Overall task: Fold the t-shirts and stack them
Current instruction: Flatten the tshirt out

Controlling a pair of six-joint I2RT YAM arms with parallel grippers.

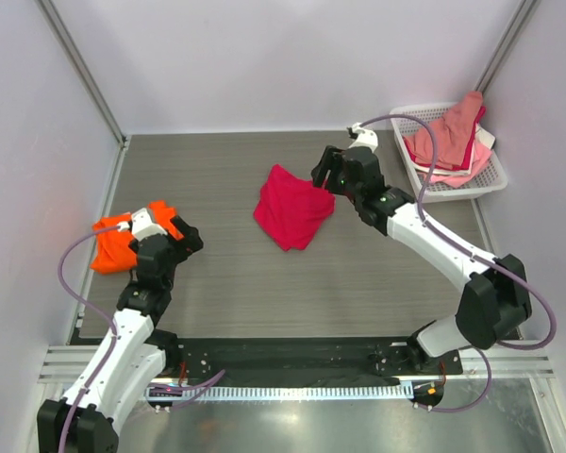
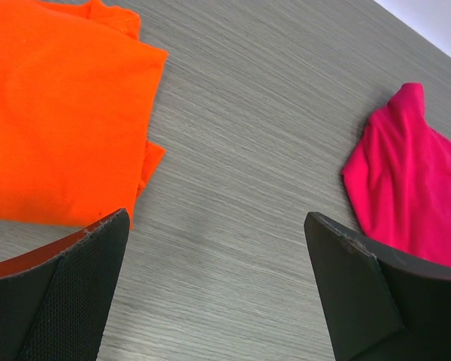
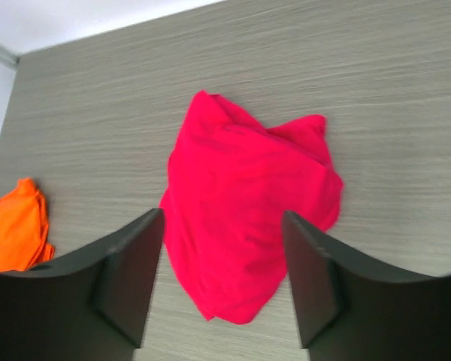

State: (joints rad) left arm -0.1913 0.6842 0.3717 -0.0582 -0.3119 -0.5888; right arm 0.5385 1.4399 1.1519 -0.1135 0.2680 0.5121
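A crimson-red t-shirt (image 1: 292, 210) lies crumpled in a heap at the middle of the table; it also shows in the right wrist view (image 3: 244, 226) and at the right edge of the left wrist view (image 2: 413, 180). A folded orange t-shirt (image 1: 115, 243) lies at the left; it shows large in the left wrist view (image 2: 56, 113) and small in the right wrist view (image 3: 11, 229). My left gripper (image 2: 214, 241) is open and empty, hovering beside the orange shirt. My right gripper (image 3: 224, 237) is open and empty, well above the red heap's right side.
A white lattice basket (image 1: 486, 179) stands at the back right, holding pink and white garments (image 1: 450, 140). Walls close the table in at left, back and right. A metal rail (image 1: 292, 363) runs along the near edge by the arm bases.
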